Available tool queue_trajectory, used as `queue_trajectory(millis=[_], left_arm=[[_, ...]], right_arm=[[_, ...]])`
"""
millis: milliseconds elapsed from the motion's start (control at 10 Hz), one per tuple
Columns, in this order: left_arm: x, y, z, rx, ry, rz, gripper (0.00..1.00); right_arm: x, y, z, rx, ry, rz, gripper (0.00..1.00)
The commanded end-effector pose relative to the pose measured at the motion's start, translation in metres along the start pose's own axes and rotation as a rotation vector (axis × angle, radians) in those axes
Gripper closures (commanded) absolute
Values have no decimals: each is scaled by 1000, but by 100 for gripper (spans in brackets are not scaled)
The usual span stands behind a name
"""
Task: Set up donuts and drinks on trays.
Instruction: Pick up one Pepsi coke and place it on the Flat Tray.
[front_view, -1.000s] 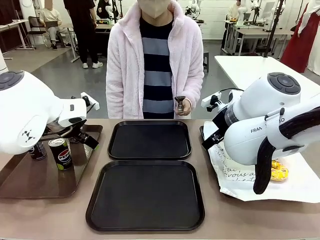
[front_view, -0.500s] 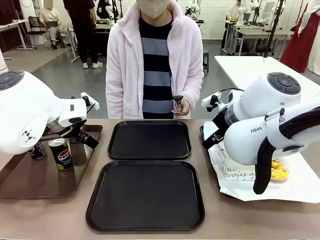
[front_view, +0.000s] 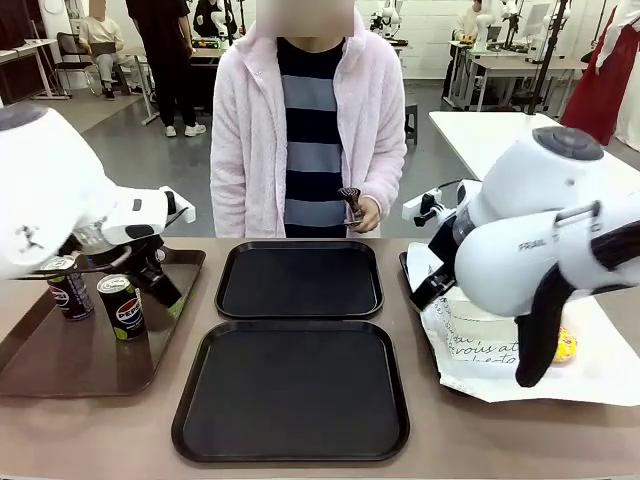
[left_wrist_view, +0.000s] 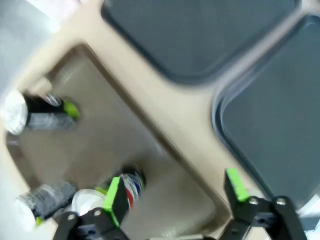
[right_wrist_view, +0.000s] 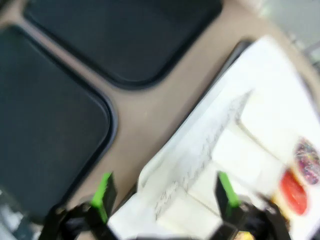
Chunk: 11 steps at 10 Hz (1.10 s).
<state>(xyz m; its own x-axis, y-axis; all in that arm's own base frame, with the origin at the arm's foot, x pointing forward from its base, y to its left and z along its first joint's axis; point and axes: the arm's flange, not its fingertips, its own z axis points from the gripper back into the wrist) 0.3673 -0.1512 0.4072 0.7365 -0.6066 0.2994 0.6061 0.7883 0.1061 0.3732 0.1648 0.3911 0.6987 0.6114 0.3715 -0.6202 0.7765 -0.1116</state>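
Tan surface (front_view: 90, 430), open workroom behind. A person (front_view: 310, 130) stood at the far side with a small dark object in hand. Two black trays (front_view: 290, 390) lay bare mid-surface, one near and one far.

The cans (front_view: 121, 305) stood upright on the brown tray (front_view: 60, 365) at the robot's left. The blurred wrist view suggested three, though I could not be sure. The left pincer (left_wrist_view: 175, 192) hung over that tray, pads wide apart and nothing between them, with one can just beside a pad.

The donuts (right_wrist_view: 294, 192) lay in white sleeves (right_wrist_view: 240, 155) on the paper sheet (front_view: 600, 380) at the right. The right pincer (right_wrist_view: 164, 192) hovered over the sheet's edge, likewise fully spread and empty.

Handling, as judged:
- **Cans:** They are rigid but thin-walled and smooth, so likely slippery. If full they are fairly weighty and would tip easily. Take one across mid-body and keep it upright.
- **Donuts:** They are light and soft, and the icing would smear. Take one by the sleeve with a gentle squeeze, away from the topping.
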Motion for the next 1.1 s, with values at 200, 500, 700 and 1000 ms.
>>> queue_trajectory(millis=[200,500,700,1000], left_arm=[[-54,-21,78,-6,194,-122,0],[-107,-24,93,29,220,-59,0],[-61,-25,96,-22,233,-90,0],[-71,1,105,-151,150,56,0]], right_arm=[[-95,23,82,-10,336,48,0],[-143,37,98,-31,388,58,0],[-72,16,105,-2,395,31,0],[-86,-17,113,254,248,-65,0]])
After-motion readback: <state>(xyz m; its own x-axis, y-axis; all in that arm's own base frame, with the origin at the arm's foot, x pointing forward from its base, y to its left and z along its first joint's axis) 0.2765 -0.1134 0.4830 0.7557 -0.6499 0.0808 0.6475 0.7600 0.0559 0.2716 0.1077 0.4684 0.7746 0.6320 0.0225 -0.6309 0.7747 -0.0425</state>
